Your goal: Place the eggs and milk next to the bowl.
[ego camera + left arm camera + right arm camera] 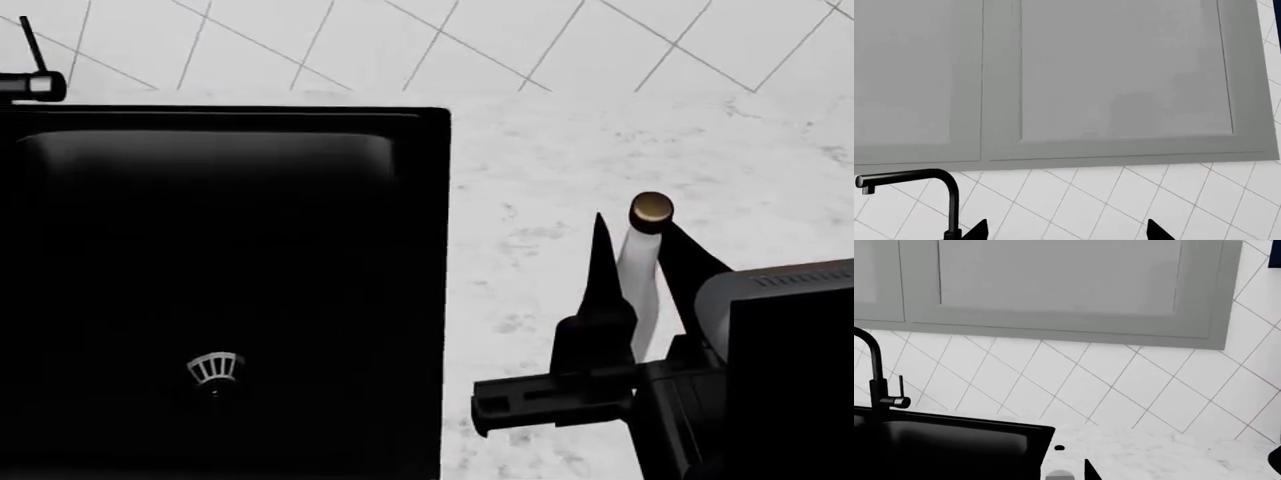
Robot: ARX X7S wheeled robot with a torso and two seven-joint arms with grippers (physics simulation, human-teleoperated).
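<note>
One task item is showing in the head view: the slim white milk bottle with the brassy round cap (641, 262), upright at your right gripper, in front of the white marbled tabletop (561, 160) at about four o'clock from the black sink basin (227, 280). Your right gripper (643, 268) is straddling it, one dark finger (601, 270) on each side of the body below the cap; whether the fingers are already pressing on the bottle or just beside it I cannot tell from here.

Neither the eggs nor the wooden bowl is appearing in any view, so you are carrying blind until you turn the head to find the bowl.

Your left gripper (1067, 231) is aiming at the grey cabinet doors (1121, 75) and tiled wall, beside the black tap (927, 195); its two tips are sitting spread apart, holding nothing.
</note>
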